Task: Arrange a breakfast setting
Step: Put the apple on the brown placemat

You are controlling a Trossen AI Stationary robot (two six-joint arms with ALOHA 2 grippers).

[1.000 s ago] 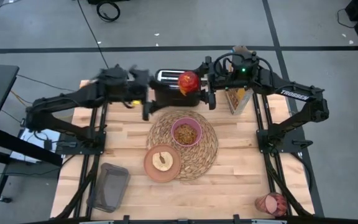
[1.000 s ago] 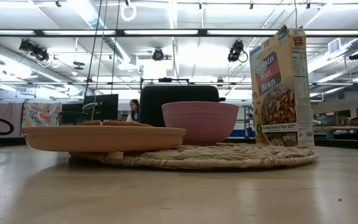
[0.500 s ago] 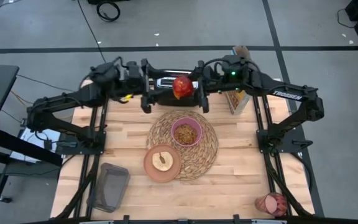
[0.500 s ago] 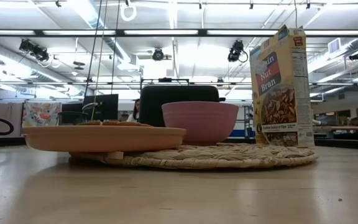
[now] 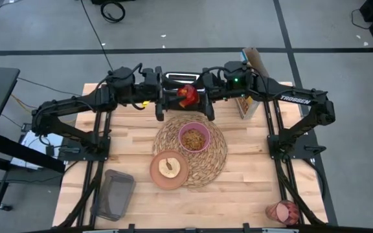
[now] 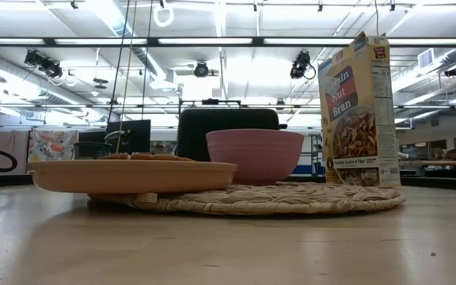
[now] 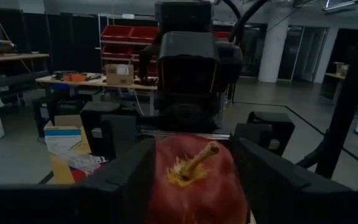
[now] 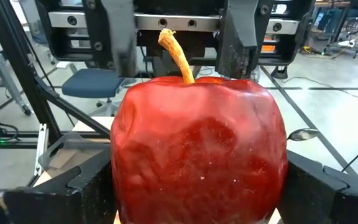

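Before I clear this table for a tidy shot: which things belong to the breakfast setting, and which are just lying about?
Belong: woven placemat, pink bowl, salmon-brown plate, red apple held up between the two grippers' fingers, pink tumbler lying at the table's near right corner.

Lying about: black toaster, cereal box, dark tray.

Both arms level, left gripper [image 5: 165, 103] and right gripper [image 5: 203, 102] face to face, jaws spread.
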